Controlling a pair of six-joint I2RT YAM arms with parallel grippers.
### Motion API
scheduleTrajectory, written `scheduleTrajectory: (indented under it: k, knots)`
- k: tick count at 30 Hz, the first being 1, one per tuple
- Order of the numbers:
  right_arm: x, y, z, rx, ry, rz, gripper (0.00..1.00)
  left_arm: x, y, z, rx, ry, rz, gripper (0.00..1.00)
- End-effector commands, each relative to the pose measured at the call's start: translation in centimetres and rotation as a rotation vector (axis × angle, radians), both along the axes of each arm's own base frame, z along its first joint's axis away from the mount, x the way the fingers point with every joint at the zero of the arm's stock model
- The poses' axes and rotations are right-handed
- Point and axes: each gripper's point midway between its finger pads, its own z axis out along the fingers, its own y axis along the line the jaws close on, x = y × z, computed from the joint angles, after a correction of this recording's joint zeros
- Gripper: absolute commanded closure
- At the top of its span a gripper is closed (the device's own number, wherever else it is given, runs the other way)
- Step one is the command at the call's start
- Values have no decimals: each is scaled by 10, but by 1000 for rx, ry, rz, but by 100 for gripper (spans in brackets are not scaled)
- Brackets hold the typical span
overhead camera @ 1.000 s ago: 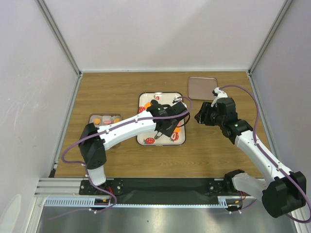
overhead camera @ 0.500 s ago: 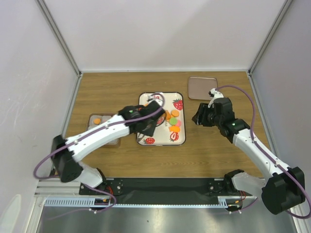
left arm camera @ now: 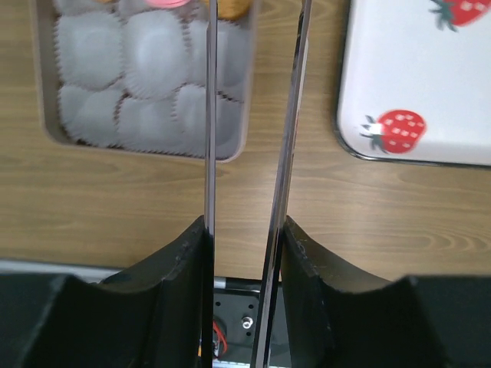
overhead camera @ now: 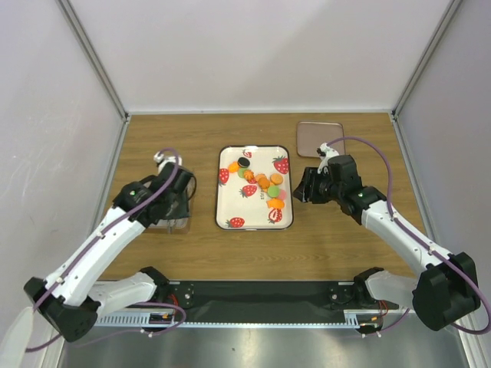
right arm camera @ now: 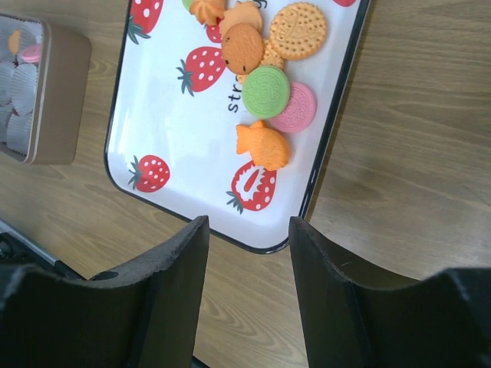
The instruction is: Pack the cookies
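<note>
Wood tabletop (overhead camera: pixel 192 146) in a white-walled booth, nothing fancy. Most of the cookies (right arm camera: pixel 266 90) sit bunched on the right half of the strawberry tray (right arm camera: pixel 176 142), and a couple are in the paper cups of the tin (left arm camera: pixel 115 147) off to its left. My left gripper (left arm camera: pixel 255 46) hangs over that tin, presumably for a drop-off. Its blades are partly open, but the tips run out of frame, so I can't tell if they're pinching anything. My right gripper (right arm camera: pixel 247 230) hovers by the tray's right edge, fingers spread and empty, lining up the next pick, I'd guess.
</note>
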Motion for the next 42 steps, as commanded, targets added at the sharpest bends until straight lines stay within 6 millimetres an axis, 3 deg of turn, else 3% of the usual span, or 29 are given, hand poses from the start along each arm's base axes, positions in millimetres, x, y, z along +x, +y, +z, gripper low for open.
scheduleTrajectory:
  k: [1, 8, 19, 33, 42]
  knots:
    - [3, 9, 13, 46, -34, 22, 48, -8, 29, 1, 1, 1, 129, 57]
    - [2, 10, 12, 46, -33, 27, 48, -9, 65, -4, -29, 18, 271, 56]
    - [2, 11, 10, 47, -27, 32, 49, -7, 96, -34, -89, 52, 410, 56]
    - [2, 11, 11, 48, -29, 32, 49, -12, 100, -55, -128, 97, 469, 56]
    - [2, 10, 13, 46, -35, 29, 49, -14, 111, -54, -123, 78, 530, 54]
